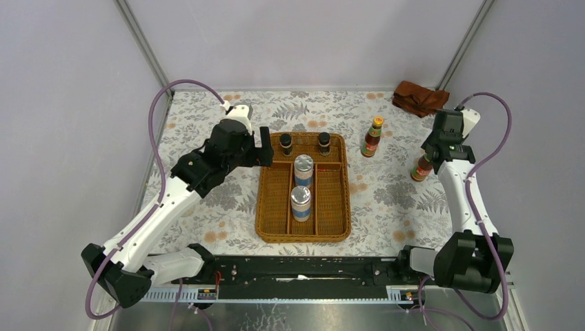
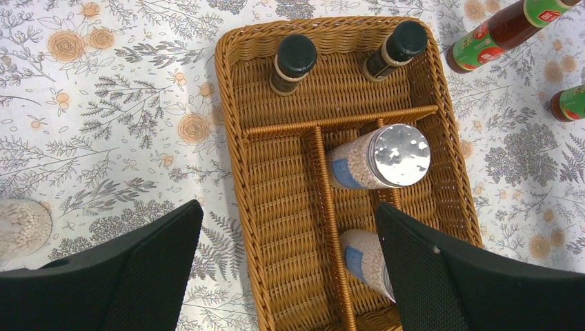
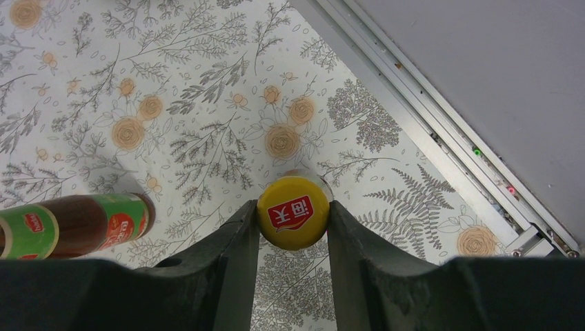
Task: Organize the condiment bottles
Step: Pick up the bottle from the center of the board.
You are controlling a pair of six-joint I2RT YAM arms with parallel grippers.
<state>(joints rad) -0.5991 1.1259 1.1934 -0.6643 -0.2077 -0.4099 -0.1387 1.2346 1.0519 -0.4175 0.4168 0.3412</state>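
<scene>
Two tiny dark black-capped bottles stand in the back section of the wicker tray. Two silver-lidded blue-labelled shakers stand in its middle lane. My left gripper hovers open over the tray's left back corner; in the left wrist view the left gripper holds nothing between its fingers. My right gripper is shut on the yellow cap of a red sauce bottle at the table's right side. A second red sauce bottle stands right of the tray.
A rust-brown cloth lies crumpled at the back right corner. A round container of pale grains shows at the left edge of the left wrist view, on the table left of the tray. A metal rail borders the table's right edge.
</scene>
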